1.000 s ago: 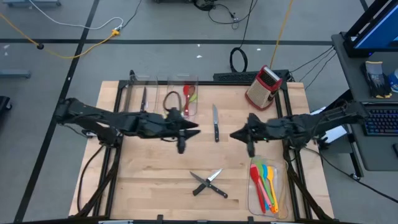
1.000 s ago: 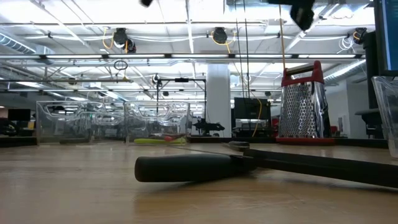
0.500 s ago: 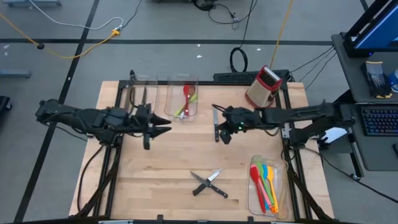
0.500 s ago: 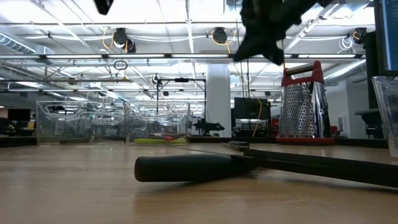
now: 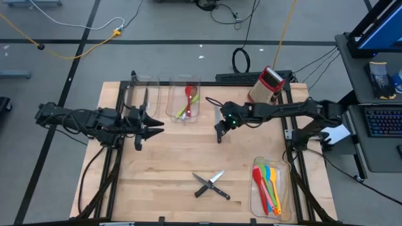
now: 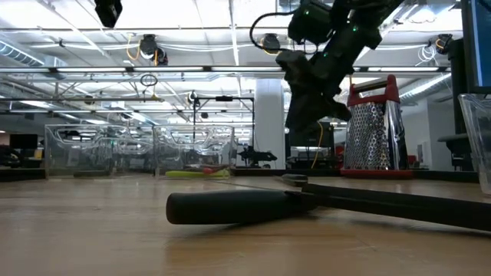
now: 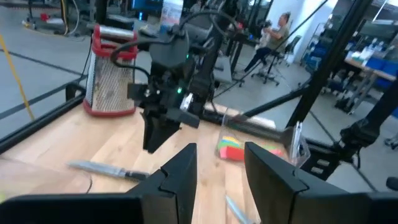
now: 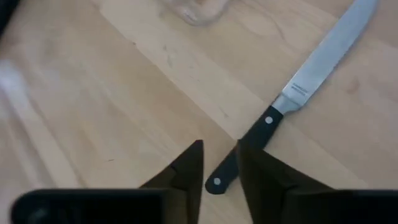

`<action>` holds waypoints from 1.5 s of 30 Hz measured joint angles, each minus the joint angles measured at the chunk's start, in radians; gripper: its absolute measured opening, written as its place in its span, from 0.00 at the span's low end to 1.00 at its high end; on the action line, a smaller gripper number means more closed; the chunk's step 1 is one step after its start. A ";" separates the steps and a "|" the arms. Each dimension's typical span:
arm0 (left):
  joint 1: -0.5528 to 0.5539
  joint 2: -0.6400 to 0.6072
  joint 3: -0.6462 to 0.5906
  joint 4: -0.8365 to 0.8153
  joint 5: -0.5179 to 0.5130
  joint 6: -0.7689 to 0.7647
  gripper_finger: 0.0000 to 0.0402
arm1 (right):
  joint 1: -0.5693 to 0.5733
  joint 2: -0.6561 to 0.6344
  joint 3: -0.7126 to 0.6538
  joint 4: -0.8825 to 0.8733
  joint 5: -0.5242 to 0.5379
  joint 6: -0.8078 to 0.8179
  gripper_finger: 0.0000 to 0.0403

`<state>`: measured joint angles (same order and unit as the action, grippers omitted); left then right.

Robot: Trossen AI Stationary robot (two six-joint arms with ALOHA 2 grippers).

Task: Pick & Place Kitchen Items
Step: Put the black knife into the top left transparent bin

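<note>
Wooden table (image 5: 163, 169): right fingers (image 8: 219, 163) slightly apart over knife (image 8: 298, 93), empty; left fingers (image 7: 219, 163) apart.

Robotics lab: ceiling trusses (image 6: 153, 70), desk keyboard (image 5: 383, 122).

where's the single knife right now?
High view: the knife lies mid-table, just right of the middle bin, directly under the right hand.

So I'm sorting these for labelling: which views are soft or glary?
Right wrist view: claw blurred close up, knife fairly sharp. Left wrist view: soft throughout, grater smeared. Low view: ceiling lights glare, near knife handle dark. High view: evenly lit.
</note>
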<state>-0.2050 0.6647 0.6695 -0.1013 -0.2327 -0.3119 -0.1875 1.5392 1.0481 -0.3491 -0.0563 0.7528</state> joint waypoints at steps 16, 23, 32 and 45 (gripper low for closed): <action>0.001 0.000 -0.001 -0.039 0.000 -0.004 0.34 | -0.016 0.148 0.000 0.028 -0.028 0.021 0.44; 0.001 0.000 -0.001 -0.040 0.000 -0.001 0.34 | -0.049 0.146 0.000 0.033 -0.029 0.010 0.42; 0.001 0.000 -0.001 -0.041 0.000 0.004 0.34 | -0.072 0.146 0.000 0.037 -0.024 0.013 0.41; 0.001 0.002 -0.001 -0.039 0.000 0.007 0.34 | -0.067 0.306 0.006 0.063 -0.052 0.102 0.41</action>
<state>-0.2043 0.6666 0.6689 -0.1400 -0.2327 -0.3048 -0.2550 1.8452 1.0538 -0.2858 -0.1085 0.8545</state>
